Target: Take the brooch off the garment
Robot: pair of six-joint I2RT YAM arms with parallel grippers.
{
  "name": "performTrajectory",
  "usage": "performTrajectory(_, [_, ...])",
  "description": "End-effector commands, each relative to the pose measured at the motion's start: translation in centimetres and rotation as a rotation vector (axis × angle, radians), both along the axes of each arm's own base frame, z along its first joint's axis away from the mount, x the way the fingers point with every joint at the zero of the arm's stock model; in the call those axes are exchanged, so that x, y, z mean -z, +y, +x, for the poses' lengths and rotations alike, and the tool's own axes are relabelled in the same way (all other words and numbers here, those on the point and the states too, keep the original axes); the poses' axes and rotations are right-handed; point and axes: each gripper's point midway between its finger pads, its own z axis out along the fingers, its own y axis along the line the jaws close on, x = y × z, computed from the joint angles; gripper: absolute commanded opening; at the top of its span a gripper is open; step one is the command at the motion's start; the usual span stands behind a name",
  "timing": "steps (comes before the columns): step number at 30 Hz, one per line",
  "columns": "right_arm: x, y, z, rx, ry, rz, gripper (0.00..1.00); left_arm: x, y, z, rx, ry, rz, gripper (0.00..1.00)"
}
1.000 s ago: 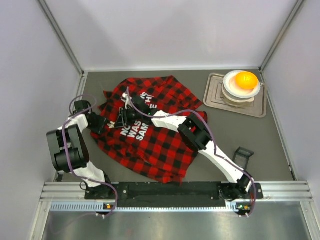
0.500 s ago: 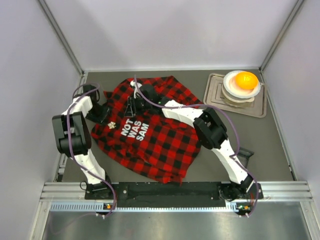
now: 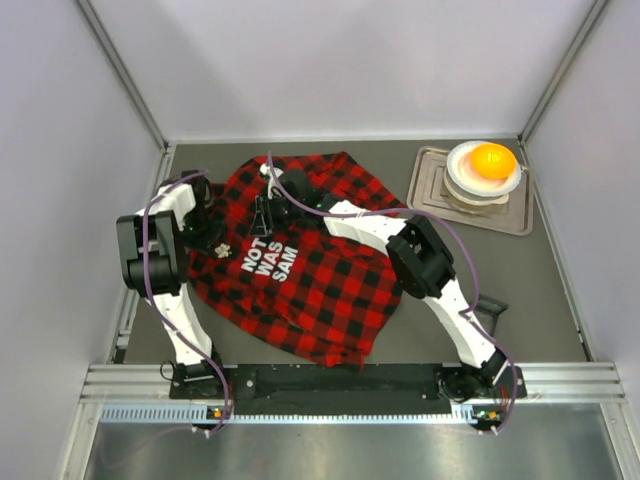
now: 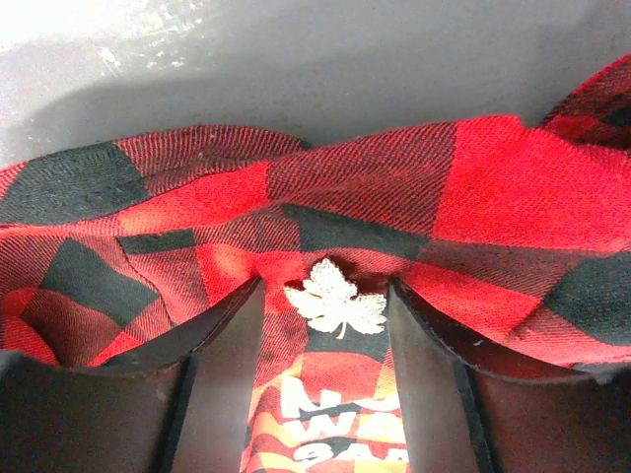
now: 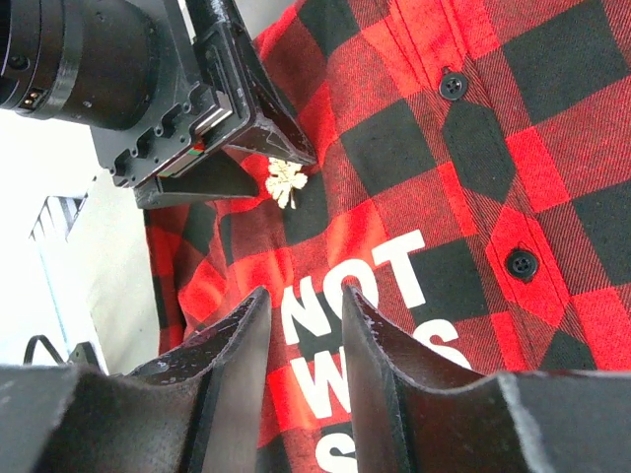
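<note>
The garment, a red-and-black plaid shirt (image 3: 310, 270) with white letters, lies spread on the table. The brooch (image 3: 222, 248) is a small pale-gold leaf pinned left of the letters. In the left wrist view the brooch (image 4: 335, 299) sits between the tips of my open left gripper (image 4: 326, 286), on a raised fold of shirt (image 4: 473, 187). My left gripper (image 3: 211, 238) is at the shirt's left edge. My right gripper (image 3: 262, 220) is open with a narrow gap and empty, over the word NOT (image 5: 355, 281). It sees the brooch (image 5: 284, 181) and the left gripper's fingers (image 5: 261, 118).
A grey tray (image 3: 430, 195) at the back right holds a white bowl (image 3: 470, 185) with an orange (image 3: 493, 160). A small black object (image 3: 487, 310) lies right of the shirt. Enclosure walls stand close on the left, back and right.
My right gripper has pulled back from the brooch area toward the far side. The left arm has turned and its gripper now straddles the uncovered brooch.
</note>
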Motion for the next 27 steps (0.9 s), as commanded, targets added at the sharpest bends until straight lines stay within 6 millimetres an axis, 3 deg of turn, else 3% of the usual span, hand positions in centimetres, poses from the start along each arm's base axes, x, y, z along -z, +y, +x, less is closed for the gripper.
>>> performTrajectory(1, [-2.5, 0.4, -0.5, -0.030, -0.033, 0.043, 0.36, 1.1, 0.2, -1.1, -0.028, 0.068, 0.029, 0.56])
performTrajectory(4, [-2.6, 0.6, -0.6, -0.035, -0.029, 0.048, 0.36, 1.0, 0.1, -1.2, -0.013, 0.060, 0.049, 0.51])
performTrajectory(11, [-1.6, 1.9, -0.9, -0.081, 0.018, 0.076, 0.36, -1.7, 0.2, -0.1, 0.084, -0.043, 0.148, 0.42])
performTrajectory(13, [-2.1, 2.4, -1.0, -0.096, 0.018, 0.095, 0.36, -2.0, 0.4, -0.1, 0.106, -0.064, 0.163, 0.39])
performTrajectory(15, [-2.1, 2.9, -1.2, -0.110, 0.022, 0.103, 0.36, -2.3, 0.5, 0.0, 0.126, -0.087, 0.172, 0.26])
performTrajectory(19, [-2.2, 3.4, -1.4, -0.115, 0.020, 0.111, 0.36, -3.0, 0.4, 0.3, 0.153, -0.141, 0.174, 0.21])
performTrajectory(24, [-2.3, 3.7, -1.4, -0.121, 0.029, 0.123, 0.36, -3.3, -0.7, 0.9, 0.187, -0.210, 0.126, 0.04])
performTrajectory(27, [-2.3, 4.0, -1.3, -0.127, 0.036, 0.133, 0.36, -3.7, -1.1, 1.5, 0.219, -0.259, 0.117, 0.00])
